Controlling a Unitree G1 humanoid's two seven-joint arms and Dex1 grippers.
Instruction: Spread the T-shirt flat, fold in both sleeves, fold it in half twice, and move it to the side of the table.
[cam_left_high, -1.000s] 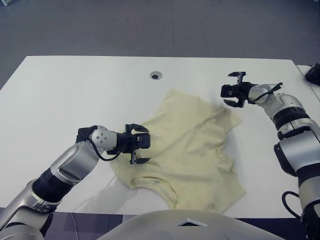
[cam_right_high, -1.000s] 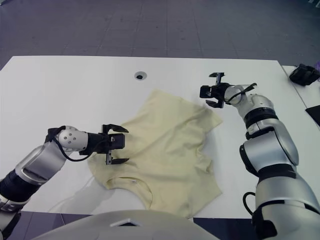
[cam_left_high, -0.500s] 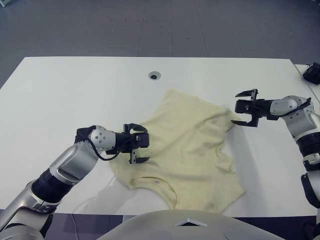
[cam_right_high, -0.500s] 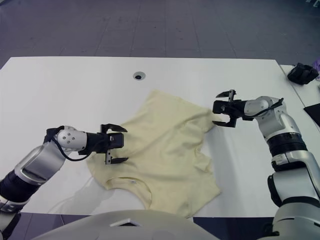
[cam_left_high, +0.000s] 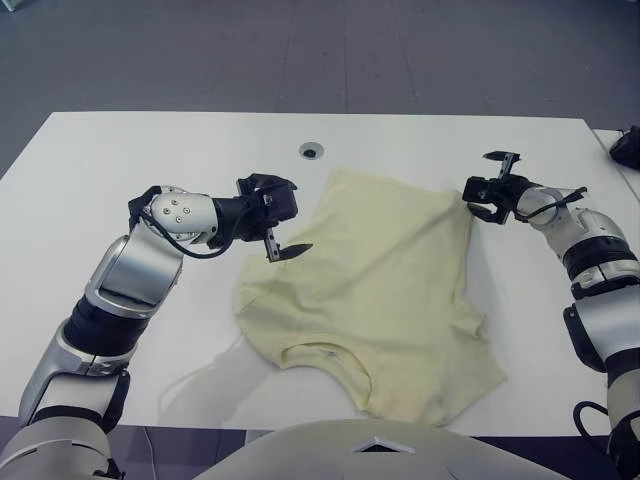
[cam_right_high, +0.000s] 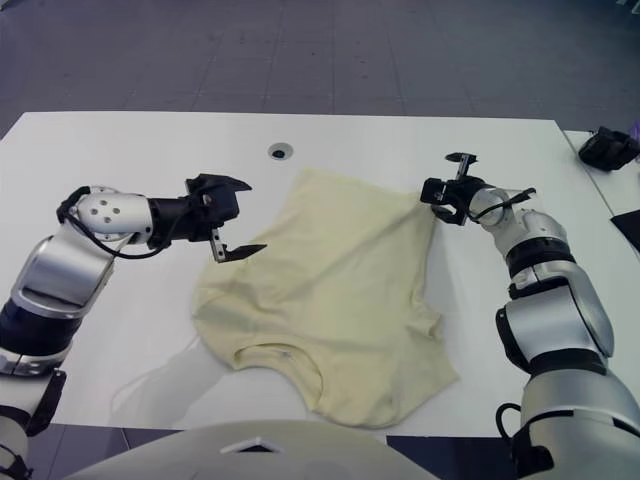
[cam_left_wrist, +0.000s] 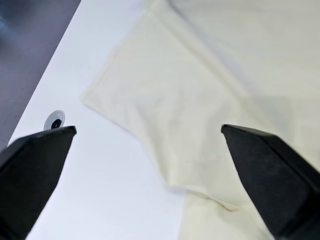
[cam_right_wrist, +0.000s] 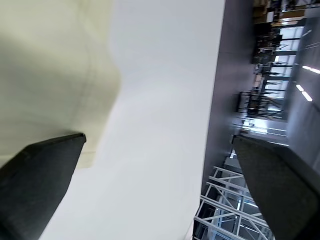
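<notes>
I see the T-shirt (cam_left_high: 380, 290) lying collar toward the table (cam_left_high: 120, 160) near edge. The left gripper (cam_left_high: 280, 218) is spread wide beside its left edge, the right gripper (cam_left_high: 490, 185) spread at its far-right corner.

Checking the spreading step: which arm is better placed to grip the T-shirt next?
Right, likely: the right gripper is open at the far right corner of the T-shirt, while the left gripper, open, hangs by its left edge.

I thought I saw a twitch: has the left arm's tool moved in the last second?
Yes. The left tool has moved away from the robot, closer to the round hole in the table.
</notes>
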